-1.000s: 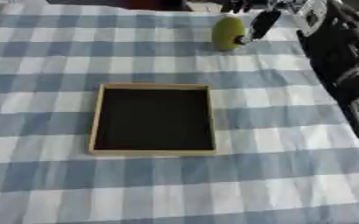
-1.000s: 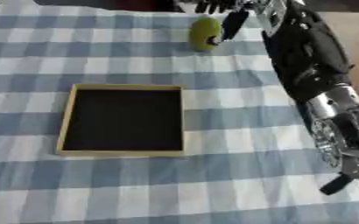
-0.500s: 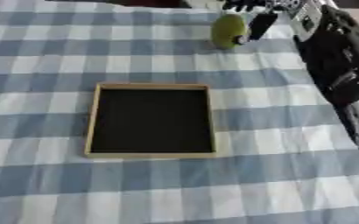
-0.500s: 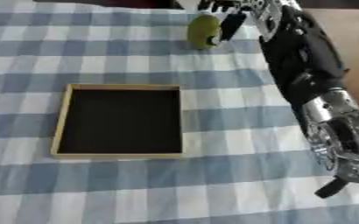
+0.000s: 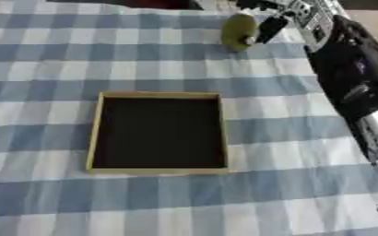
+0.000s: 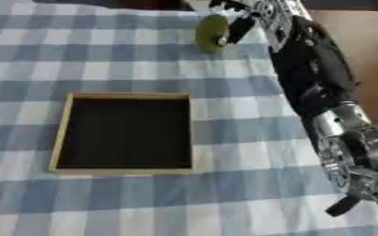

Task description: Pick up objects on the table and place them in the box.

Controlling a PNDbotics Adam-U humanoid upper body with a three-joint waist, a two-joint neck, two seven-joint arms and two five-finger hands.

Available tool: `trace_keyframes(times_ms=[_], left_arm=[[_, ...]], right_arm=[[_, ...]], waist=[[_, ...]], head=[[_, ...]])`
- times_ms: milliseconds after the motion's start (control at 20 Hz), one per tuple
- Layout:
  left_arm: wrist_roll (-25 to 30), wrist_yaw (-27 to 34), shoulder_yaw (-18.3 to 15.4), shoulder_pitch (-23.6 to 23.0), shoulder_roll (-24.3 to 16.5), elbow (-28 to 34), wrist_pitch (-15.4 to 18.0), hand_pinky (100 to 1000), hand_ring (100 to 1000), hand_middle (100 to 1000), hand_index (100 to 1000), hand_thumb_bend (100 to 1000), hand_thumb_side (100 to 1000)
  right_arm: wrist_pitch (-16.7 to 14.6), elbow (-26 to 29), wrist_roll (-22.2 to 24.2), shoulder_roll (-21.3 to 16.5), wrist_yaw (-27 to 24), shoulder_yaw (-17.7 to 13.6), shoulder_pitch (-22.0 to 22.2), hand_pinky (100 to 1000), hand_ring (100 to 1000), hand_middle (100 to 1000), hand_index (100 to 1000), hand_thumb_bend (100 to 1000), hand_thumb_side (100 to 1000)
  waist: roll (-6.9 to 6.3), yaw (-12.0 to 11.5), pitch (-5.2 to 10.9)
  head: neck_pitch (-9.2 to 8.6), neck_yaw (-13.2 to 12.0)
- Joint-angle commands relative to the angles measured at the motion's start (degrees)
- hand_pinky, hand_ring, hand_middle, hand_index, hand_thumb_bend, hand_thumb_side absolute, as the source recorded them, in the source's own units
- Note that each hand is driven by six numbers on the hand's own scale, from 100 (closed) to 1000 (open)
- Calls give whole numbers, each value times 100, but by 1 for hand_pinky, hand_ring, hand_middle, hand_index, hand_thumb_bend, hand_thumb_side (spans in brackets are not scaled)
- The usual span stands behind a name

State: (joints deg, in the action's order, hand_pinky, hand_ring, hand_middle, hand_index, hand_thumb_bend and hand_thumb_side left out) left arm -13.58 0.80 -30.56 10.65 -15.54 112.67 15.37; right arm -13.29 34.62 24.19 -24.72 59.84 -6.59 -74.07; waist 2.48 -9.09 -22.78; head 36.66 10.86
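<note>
A: Since a second ago, your right hand (image 5: pixel 274 17) is staying up at the far edge of the table (image 5: pixel 55 60). It is still right beside the green thing (image 5: pixel 238 28). The whole view has slid a little, so that is the head tilting. The box and the cloth are not moving.

B: What is the hand doing to the green thing?

A: You are reaching it in from the near right side. One dark finger (image 6: pixel 239 28) is pointing down along the right side of the green thing. It is touching it, or almost touching it. The other fingers are up past the top edge, so I cannot tell if they are curling round it or staying spread out.

B: Where is the green thing sitting?

A: It is round and yellow-green, and it is standing on the blue and white checked cloth (image 5: pixel 144 203) near the far edge. It is well apart from the box (image 5: pixel 95 138), further back and over to the right.

B: And the box?

A: It is lying flat in the middle of the cloth. It has a pale wooden rim and a dark inside.

B: What about the arm?

A: Your right arm (image 6: pixel 309 78) is running down the right side, black up top and silver lower down.
</note>
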Motion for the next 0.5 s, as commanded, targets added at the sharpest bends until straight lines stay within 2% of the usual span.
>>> trace_keyframes(times_ms=[50, 150, 250, 500], left_arm=[[15, 32, -37, 46, -97, 42, 52, 678, 505, 745, 845, 100, 564], [24, 38, -37, 55, -93, 29, 65, 678, 505, 746, 845, 100, 565], [31, 43, -40, 55, -88, 19, 77, 679, 505, 746, 845, 100, 566], [43, 50, -41, 51, -86, 9, 81, 679, 505, 746, 844, 100, 567]], right_arm=[[90, 128, -72, -128, 61, -45, -128, 853, 880, 873, 893, 384, 100], [154, 106, -99, -128, 122, -46, -114, 842, 868, 846, 889, 376, 100], [201, 66, -52, -121, 164, -48, -105, 822, 834, 776, 870, 356, 100], [112, 66, 185, -116, 62, -42, -105, 769, 723, 605, 710, 257, 100]], waist=[[-13, -36, 85], [-7, -70, 61], [-4, -94, 49], [-5, -81, 61]], head=[[-132, 60], [-160, 90], [-165, 103], [-97, 86]])
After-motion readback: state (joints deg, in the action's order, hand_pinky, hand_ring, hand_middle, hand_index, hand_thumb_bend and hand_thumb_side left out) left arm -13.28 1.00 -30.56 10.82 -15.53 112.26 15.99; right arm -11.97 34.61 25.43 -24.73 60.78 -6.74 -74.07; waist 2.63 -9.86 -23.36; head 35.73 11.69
